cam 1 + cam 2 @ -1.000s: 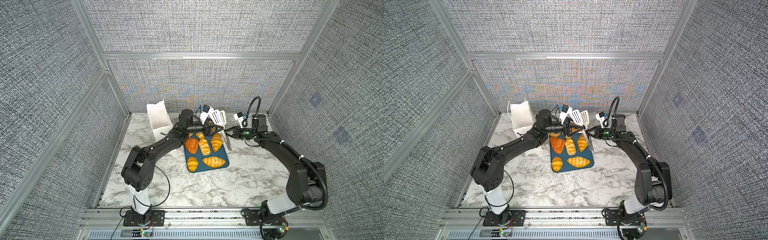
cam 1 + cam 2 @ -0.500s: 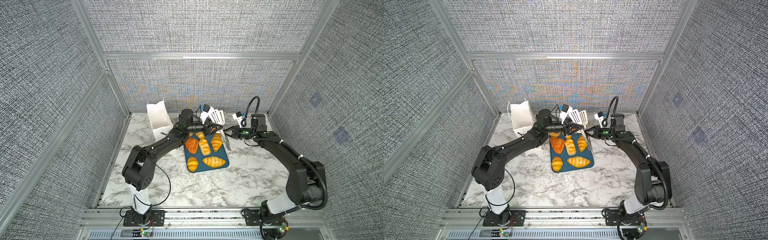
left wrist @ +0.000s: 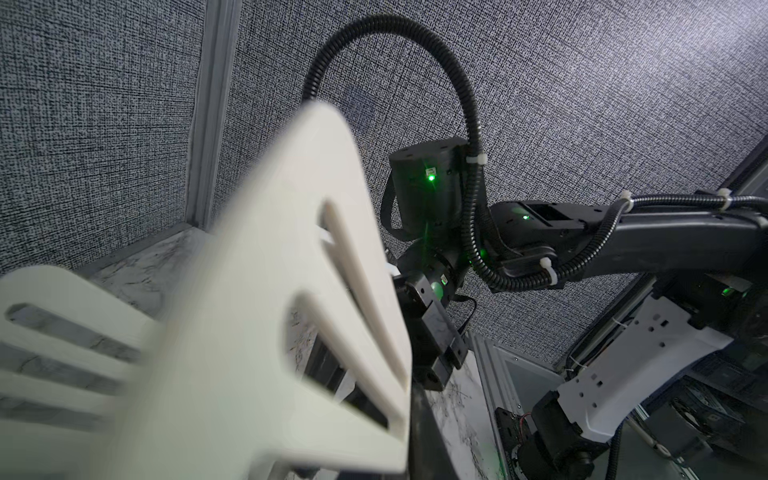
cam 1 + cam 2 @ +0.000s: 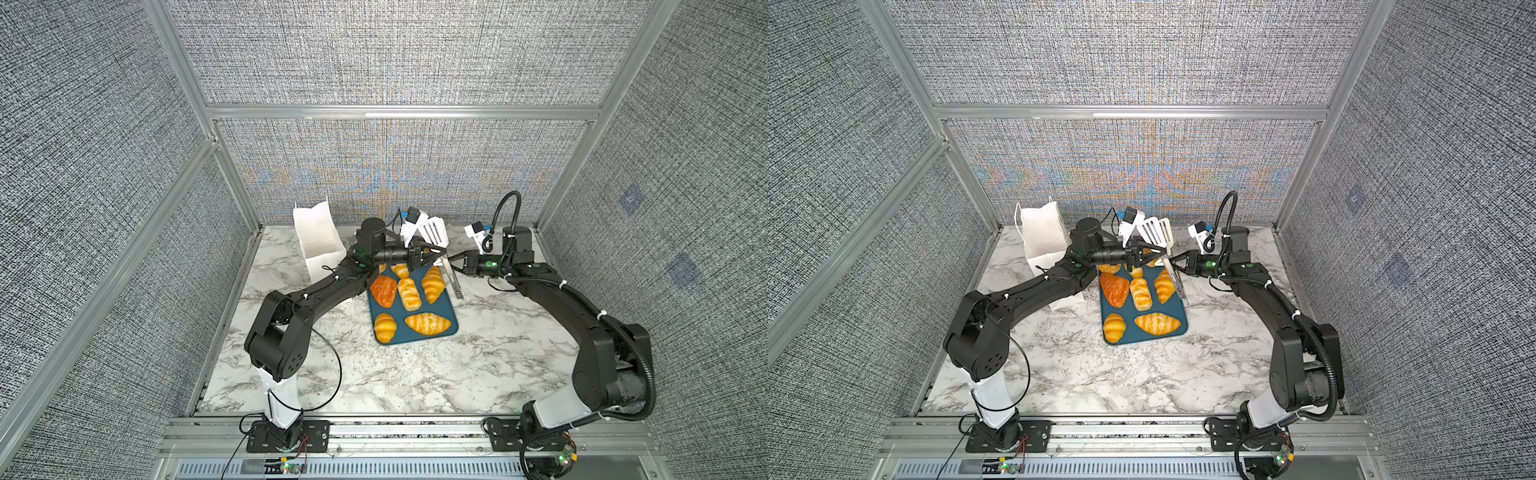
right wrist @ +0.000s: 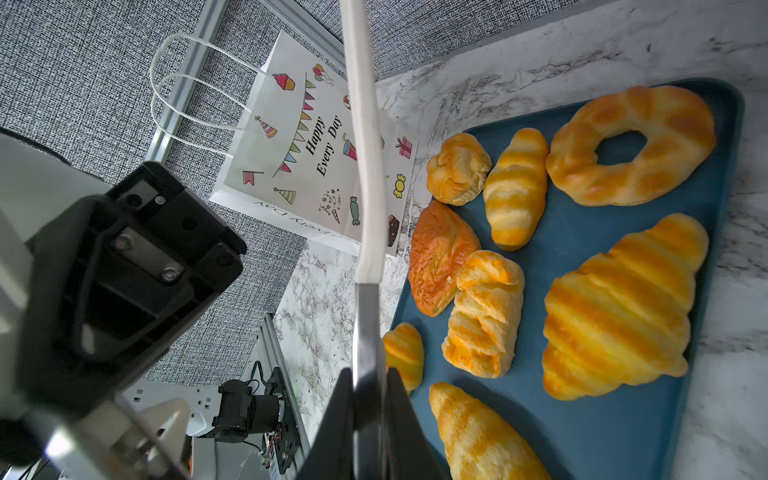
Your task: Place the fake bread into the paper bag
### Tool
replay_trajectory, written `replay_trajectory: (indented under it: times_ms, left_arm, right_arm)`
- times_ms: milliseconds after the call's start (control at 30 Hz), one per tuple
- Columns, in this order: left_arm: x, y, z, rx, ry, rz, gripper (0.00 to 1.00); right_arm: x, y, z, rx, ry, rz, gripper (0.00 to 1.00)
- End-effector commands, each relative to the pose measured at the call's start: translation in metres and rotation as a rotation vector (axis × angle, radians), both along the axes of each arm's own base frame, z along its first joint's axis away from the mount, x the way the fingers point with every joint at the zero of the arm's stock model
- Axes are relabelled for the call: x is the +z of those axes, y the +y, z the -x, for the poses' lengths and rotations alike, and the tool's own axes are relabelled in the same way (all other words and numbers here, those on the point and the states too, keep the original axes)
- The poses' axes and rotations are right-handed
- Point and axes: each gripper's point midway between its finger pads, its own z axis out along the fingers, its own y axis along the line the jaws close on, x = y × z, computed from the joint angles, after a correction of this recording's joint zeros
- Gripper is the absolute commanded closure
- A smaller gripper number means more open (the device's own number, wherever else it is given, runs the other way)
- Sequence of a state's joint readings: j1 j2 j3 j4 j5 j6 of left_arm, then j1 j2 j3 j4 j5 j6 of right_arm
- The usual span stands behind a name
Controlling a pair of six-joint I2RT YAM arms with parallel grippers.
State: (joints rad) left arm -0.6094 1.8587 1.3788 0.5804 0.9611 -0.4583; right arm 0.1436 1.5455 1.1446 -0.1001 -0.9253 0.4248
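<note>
Eight pieces of fake bread (image 5: pixel 615 307) lay on the teal tray (image 5: pixel 582 436) at mid-counter, toward the back edge; none showed in the paper bag (image 4: pixel 316 237), which stood upright near the counter's back-left corner. Right gripper (image 5: pixel 368 386) was clamped on the metal handle of the white tongs (image 4: pixel 434 232), held by the tray's right edge. Left gripper (image 4: pixel 430 254) was clenched beside the tongs' slotted head; whether it pinched a blade I could not tell. I judged that steadying the tongs and levelling their blades should precede any descent on a pastry.
</note>
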Motion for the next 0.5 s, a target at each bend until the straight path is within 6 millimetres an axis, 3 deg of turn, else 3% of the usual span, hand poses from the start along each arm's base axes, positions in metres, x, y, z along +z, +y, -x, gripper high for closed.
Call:
replay_trajectory:
  times_ms: [0, 67, 200, 467]
  left_arm:
    - [0.010, 0.001, -0.006, 0.014, -0.026, 0.036, 0.89]
    - [0.015, 0.002, -0.007, 0.009, -0.028, 0.052, 0.90]
    - [0.024, 0.003, -0.009, -0.010, -0.037, 0.082, 0.92]
    - [0.033, 0.004, -0.008, -0.045, -0.053, 0.098, 0.92]
  right_arm:
    - [0.012, 0.001, 0.000, 0.006, -0.038, -0.019, 0.82]
    - [0.013, 0.000, 0.001, 0.003, -0.053, -0.006, 0.72]
    - [0.017, -0.009, 0.002, -0.022, -0.093, 0.032, 0.44]
    - [0.042, -0.030, 0.019, -0.066, -0.227, 0.014, 0.05]
